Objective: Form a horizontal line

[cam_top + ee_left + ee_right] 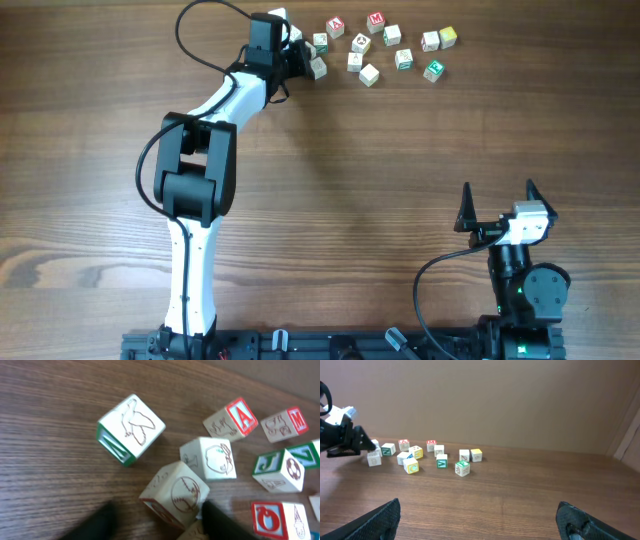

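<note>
- Broadly, the table (330, 200) is a brown wood-grain top that fills the overhead view.
- Left arm (195, 180): white and black, reaching from the near edge to the far-left part of the table, at the left end of the cubes.
- Right arm (520, 270): folded low at the near right, well apart from every cube.
- Right gripper (499, 190): jaws spread wide with nothing between them; it points toward the far edge.
- Left gripper (157, 510): jaws parted, straddling one cube. Its fingers (220, 522) show as dark shapes at the bottom of the wrist view. One finger lies against or just beside the cube's side; the other stands clear of it, so the cube is not clamped.
- Cubes (359, 45): about a dozen small whitish blocks along the far edge, loose and at mixed angles, not in a straight row. Those nearest the left gripper crowd together.
- Straddled cube (176, 494): top face with a tan line drawing, red on its lower side, turned at an angle.
- Bird cube (131, 427): green-lettered side, apart from the rest.
- Fruit cube (210, 457): just behind the straddled cube; whether they touch cannot be told.
- A cube (235, 416) and M cube (286, 424): red letters, farther back, near each other.
</note>
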Controlling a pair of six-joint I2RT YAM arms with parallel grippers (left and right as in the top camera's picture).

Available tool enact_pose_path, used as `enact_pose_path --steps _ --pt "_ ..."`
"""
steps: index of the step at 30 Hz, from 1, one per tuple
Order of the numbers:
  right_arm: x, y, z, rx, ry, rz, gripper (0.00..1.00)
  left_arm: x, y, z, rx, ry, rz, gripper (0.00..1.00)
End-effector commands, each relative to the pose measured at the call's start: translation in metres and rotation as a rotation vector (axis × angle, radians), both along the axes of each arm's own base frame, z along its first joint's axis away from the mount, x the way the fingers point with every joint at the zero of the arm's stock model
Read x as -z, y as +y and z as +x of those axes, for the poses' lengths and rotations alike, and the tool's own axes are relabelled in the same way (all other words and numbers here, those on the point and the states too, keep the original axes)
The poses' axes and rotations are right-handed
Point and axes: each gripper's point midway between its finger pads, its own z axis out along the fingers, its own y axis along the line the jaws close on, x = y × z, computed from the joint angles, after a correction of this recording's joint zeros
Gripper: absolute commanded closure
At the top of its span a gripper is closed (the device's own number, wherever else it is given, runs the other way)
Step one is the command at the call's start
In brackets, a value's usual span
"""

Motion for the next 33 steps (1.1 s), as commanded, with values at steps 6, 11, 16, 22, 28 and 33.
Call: enact_pose_path --steps 6,11,16,22,28,33 --pt "-0.002 0.003 0.0 -0.014 -0.009 0.006 0.0 -0.041 0.006 0.013 0.114 -0.171 0.161 0.18" --pt "-0.002 0.003 0.0 -0.014 -0.009 0.006 0.0 -0.041 0.002 0.012 0.158 -0.185 0.181 0.28" --pt "-0.002 0.003 0.0 -0.014 -0.009 0.005 0.0 -0.041 -0.006 0.012 0.188 -0.198 0.152 0.31" --pt "-0.002 0.003 0.0 -0.014 -0.009 0.005 0.0 -0.024 -0.01 0.012 0.206 -0.188 0.14 0.24" --pt "-0.002 0.003 0.0 -0.014 -0.009 0.006 0.0 -0.011 -0.013 0.012 0.212 -0.181 0.138 0.25" --pt "-0.002 0.003 0.0 -0.014 -0.009 0.005 0.0 -0.004 -0.02 0.01 0.224 -0.177 0.138 0.28"
